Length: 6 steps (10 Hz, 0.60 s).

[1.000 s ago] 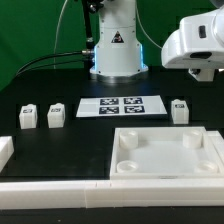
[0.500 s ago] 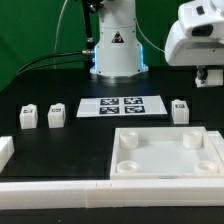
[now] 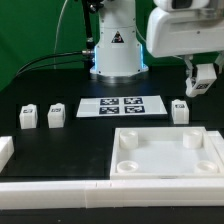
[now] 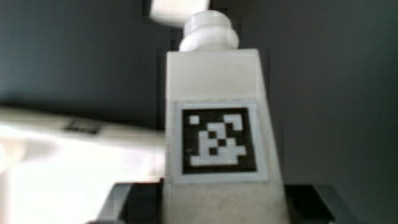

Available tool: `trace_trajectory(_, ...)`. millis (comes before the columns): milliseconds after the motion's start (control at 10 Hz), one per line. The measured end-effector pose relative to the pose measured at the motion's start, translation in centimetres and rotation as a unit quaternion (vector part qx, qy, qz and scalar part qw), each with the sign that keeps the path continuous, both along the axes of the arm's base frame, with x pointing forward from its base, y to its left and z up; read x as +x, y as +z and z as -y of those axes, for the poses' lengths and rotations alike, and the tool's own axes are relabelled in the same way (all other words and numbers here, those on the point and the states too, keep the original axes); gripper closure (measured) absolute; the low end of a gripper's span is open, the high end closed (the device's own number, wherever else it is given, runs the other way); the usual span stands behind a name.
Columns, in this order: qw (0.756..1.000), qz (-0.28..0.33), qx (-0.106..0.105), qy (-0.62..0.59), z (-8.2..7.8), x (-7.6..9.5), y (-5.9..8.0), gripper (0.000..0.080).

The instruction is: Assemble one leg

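My gripper (image 3: 203, 80) hangs in the air at the exterior view's right, above and behind a leg (image 3: 180, 110) that stands on the table. It is shut on another leg, which shows in the exterior view (image 3: 204, 74) as a small white block between the fingers. In the wrist view this held leg (image 4: 221, 90) is upright with its black-and-white marker facing the camera, and the gripper (image 4: 222, 203) clamps its base between two dark fingers (image 4: 134, 202). Two more legs (image 3: 28, 117) (image 3: 56, 115) stand at the exterior view's left.
The large white square panel (image 3: 165, 163) with round corner sockets lies at the front right. The marker board (image 3: 122, 106) lies mid-table before the robot base (image 3: 117, 50). A white rail (image 3: 60, 190) runs along the front edge, with a white block (image 3: 5, 150) at the left.
The gripper with the held leg has moved toward the exterior view's left. The legs on the table and the panel have not moved.
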<state>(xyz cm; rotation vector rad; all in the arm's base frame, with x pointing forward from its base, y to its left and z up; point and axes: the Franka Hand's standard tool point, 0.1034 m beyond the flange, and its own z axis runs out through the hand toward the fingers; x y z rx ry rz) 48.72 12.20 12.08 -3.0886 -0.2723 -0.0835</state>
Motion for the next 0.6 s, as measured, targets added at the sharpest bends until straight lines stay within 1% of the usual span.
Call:
trace_trajectory(100,1.000,0.017,0.001,0.012,1.2,1.6,0.2,0.0505)
trace_trajectory(200,0.999,0.030,0.001,0.021,1.8,3.8,1.0,0.0505)
trace_trajectory(300,0.999,0.030,0.000,0.032,1.9,5.8,1.8,0.0505)
trace_trajectory(400,0.998,0.049,0.003,0.032,1.8,7.5,2.6,0.0505)
trace_trajectory(500,0.997,0.066,0.005,0.032,1.8,7.2,2.3,0.0505)
trace_trajectory(600,0.998,0.056,0.004,0.032,1.8,6.7,1.9,0.0505)
